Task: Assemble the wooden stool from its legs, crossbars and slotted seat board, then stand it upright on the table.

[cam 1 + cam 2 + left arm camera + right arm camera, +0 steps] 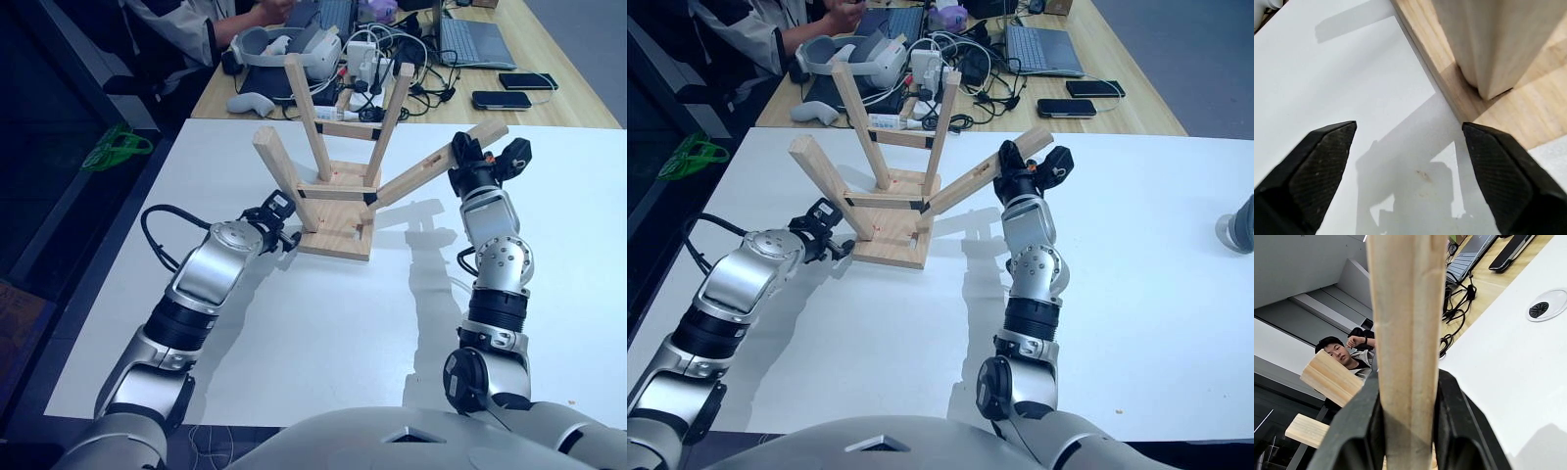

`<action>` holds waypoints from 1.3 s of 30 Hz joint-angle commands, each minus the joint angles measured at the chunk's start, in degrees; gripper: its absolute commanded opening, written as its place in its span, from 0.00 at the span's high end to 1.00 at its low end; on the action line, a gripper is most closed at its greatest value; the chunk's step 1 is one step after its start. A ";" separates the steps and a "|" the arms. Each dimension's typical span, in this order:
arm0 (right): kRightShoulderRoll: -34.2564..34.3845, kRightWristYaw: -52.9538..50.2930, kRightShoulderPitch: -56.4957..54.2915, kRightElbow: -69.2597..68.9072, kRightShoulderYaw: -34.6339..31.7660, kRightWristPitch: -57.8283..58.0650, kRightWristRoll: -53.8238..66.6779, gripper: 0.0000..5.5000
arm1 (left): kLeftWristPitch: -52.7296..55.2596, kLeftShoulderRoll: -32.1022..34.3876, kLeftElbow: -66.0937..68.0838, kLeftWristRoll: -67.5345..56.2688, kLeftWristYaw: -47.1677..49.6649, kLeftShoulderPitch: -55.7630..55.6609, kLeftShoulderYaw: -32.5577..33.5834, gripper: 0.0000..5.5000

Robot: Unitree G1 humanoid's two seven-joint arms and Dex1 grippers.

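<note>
Left eye view: pale wooden stool [336,227] inverted, legs [310,117] splayed upward.

Arms match: left arm [211,269] and right arm [500,264] have silver-grey rounded shells with black rings at the joints. Small dark screw heads dot the right arm's round housing. A black cable [157,230] loops off the left arm's shell; left gripper [1408,127] and right gripper [468,157] are all black, with wedge-shaped fingers [1322,166] and cross-hatched pads.
</note>
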 commanded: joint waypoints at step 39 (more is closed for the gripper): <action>-12.23 16.80 -0.98 3.68 -3.07 8.80 5.66 0.82 | 3.95 -12.58 -4.59 -1.37 -3.32 -1.75 4.51 0.27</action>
